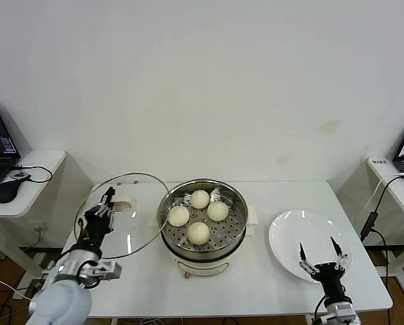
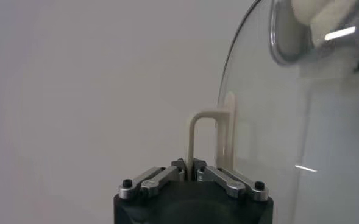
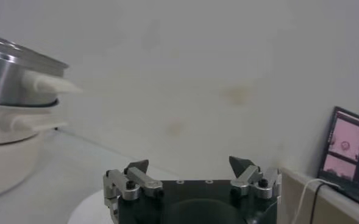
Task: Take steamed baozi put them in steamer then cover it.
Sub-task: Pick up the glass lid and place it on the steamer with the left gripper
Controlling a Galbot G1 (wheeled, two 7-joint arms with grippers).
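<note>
At the table's middle, four baozi sit inside the steamer, spread over its perforated floor and none stacked on another. The plate to the right, where the table is otherwise bare, holds nothing, so the loading step looks done.

What is left is the covering. The cover is off the steamer, lifted and tilted to its left, with its near rim just beside the steamer's edge. The left tool pinches the cover's cream handle; in the left wrist view the fingers are pressed together on the handle's thin bar, with the glass curving away beside it. I judge the task close to its end: the cover has yet to be carried over the basket, levelled and set down on the rim.

The right tool is moving well above the near side of the plate, its fingers spread wide and holding nothing.

Some things stay unclear. The cover's glass is transparent, so its far rim is hard to trace against the wall. Whether the cover's edge touches the steamer cannot be told. The steamer's base is partly hidden by the basket, and both arms are cut off by the lower edge of the head view.
</note>
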